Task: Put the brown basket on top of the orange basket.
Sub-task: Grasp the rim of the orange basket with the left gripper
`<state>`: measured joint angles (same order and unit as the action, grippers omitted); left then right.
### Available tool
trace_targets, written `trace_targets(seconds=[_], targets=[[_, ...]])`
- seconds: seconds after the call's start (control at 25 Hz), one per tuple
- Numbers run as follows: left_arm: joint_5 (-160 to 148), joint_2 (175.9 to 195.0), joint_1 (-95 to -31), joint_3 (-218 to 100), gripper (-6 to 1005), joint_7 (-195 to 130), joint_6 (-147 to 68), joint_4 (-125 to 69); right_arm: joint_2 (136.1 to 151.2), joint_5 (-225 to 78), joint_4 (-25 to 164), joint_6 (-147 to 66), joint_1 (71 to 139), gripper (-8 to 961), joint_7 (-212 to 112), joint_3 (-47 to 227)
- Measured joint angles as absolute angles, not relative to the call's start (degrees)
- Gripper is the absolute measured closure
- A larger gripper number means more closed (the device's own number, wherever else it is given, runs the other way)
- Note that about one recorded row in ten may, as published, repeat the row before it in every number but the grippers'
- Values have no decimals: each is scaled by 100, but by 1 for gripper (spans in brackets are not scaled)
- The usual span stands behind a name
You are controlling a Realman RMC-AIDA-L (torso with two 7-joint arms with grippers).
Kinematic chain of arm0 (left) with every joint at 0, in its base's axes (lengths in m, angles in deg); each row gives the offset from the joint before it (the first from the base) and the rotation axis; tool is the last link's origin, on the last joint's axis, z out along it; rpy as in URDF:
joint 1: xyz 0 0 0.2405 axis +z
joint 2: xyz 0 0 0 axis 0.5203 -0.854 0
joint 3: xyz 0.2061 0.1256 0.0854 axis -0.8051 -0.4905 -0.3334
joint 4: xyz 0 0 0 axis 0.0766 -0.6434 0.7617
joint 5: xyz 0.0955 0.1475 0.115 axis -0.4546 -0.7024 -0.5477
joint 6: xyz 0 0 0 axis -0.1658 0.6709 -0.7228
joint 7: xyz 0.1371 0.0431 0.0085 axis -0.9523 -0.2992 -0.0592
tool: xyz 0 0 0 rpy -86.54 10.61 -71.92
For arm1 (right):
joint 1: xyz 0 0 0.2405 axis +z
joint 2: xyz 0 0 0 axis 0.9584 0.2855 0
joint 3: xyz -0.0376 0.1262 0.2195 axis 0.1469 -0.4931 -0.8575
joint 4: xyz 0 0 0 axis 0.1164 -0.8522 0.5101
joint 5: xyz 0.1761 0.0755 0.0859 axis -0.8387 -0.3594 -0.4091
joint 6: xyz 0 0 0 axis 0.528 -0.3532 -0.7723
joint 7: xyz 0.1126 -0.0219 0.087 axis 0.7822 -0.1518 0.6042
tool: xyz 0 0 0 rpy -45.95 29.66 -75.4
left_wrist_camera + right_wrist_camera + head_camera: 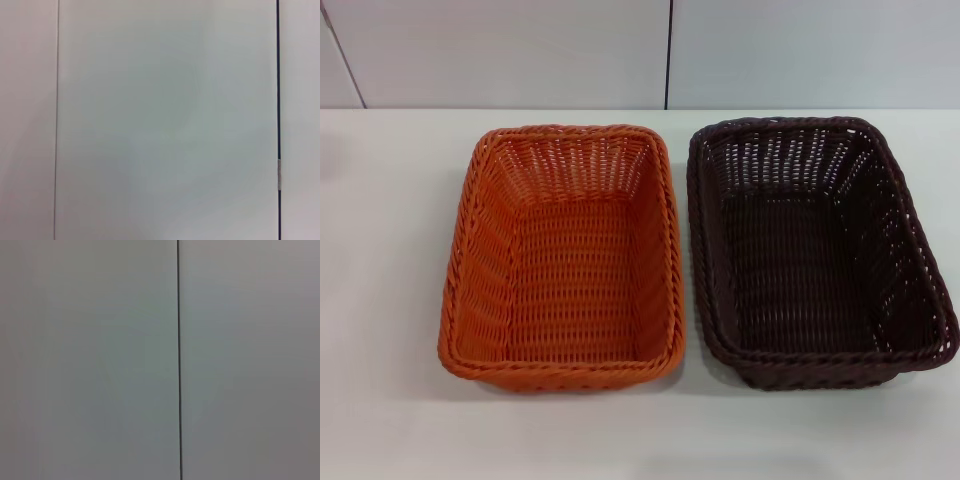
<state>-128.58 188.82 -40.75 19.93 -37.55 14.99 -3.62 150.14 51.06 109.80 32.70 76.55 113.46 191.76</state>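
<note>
While neither tool shows, the brown basket sits beside the orange basket, unstacked.

Head view looks down on table; both wrist views face wall panels, probably close.

Both arms and claws out of view.

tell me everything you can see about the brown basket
The brown basket is a dark chocolate-brown rectangular basket of wicker-style weave, with sloping open-weave sides and a braided rim. It sits upright and empty on the white table, to the right of the orange basket, their long sides nearly parallel and very close; contact cannot be told. Nothing holds it, and neither hand is in view.
</note>
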Motion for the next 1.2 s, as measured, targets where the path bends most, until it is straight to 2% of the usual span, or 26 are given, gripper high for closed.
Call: trace_targets(seconds=[0.28,0.48,0.52,0.56,0.68,0.76,0.88,0.92,0.96,1.08,1.2], targets=[[-12890,18869,-4080,1994,218,-3753,1348,-284,15008,5098,10980,3233,7696,255,11347,19176],[-13282,18693,-4041,2025,218,-3719,426,332,15002,5092,10980,3216,7738,255,11347,19175],[-13440,18566,-3982,2041,218,-3716,-53,718,15000,5092,10980,3214,7749,255,11347,19175],[-13682,18233,-3876,2084,218,-3713,-1375,1719,14998,5092,10980,3212,7762,256,11347,19176],[-13828,17926,-3796,2292,219,-3733,-3192,2971,14997,5092,10980,3158,7802,256,11350,19176],[-13946,17860,-3768,2612,219,-3857,-4460,3796,14996,5091,10980,3092,7834,256,11350,19169],[-14064,17912,-3760,3014,219,-4099,-5558,4494,14994,5092,10973,3001,7884,256,11351,19152],[-14134,18138,-3778,3511,218,-4516,-6683,5172,14993,5092,10966,2981,7896,256,11352,19149],[-14141,18484,-3863,4116,218,-4960,-7748,5726,14991,5092,10954,2969,7912,256,11353,19143],[-14141,18836,-4034,4805,220,-5323,-9000,6337,14988,5092,10923,2941,7942,256,11354,19129],[-14180,18853,-4289,4994,222,-5176,-10123,6670,14985,5087,10878,2892,7966,256,11355,19123]])
